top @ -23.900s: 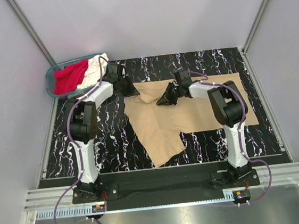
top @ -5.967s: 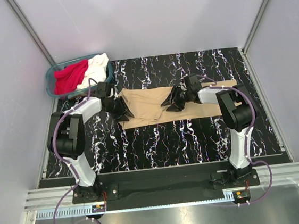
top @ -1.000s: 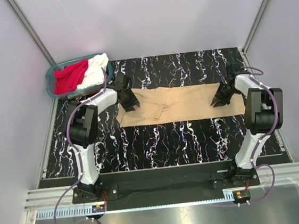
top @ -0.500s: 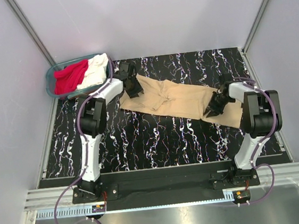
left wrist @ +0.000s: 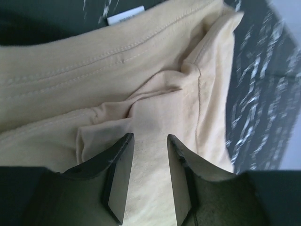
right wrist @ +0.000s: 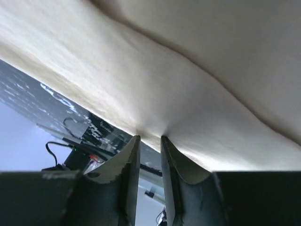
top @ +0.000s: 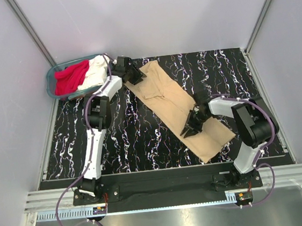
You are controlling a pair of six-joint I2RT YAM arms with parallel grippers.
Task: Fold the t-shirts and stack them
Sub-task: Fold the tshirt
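Note:
The tan t-shirt (top: 165, 92), folded into a long strip, lies slantwise from the far left to the near right of the table. My left gripper (top: 131, 76) is at its far-left end. In the left wrist view the left gripper (left wrist: 148, 139) is part open over the tan cloth (left wrist: 141, 70). My right gripper (top: 191, 127) is at the strip's near long edge. In the right wrist view the right gripper (right wrist: 149, 137) is part open at that puckered edge of the tan cloth (right wrist: 188, 70). The red t-shirt (top: 70, 77) and the white t-shirt (top: 96, 69) lie heaped in the basket.
The teal basket (top: 50, 80) stands at the far left corner, just left of my left gripper. The table (top: 132, 142) is black with white marbling, with grey walls on three sides. My arm bases are at the near edge.
The tan strip has swung from lying level across the table to a slant. My left gripper moved toward the far side, and my right gripper came nearer and leftward with the cloth.

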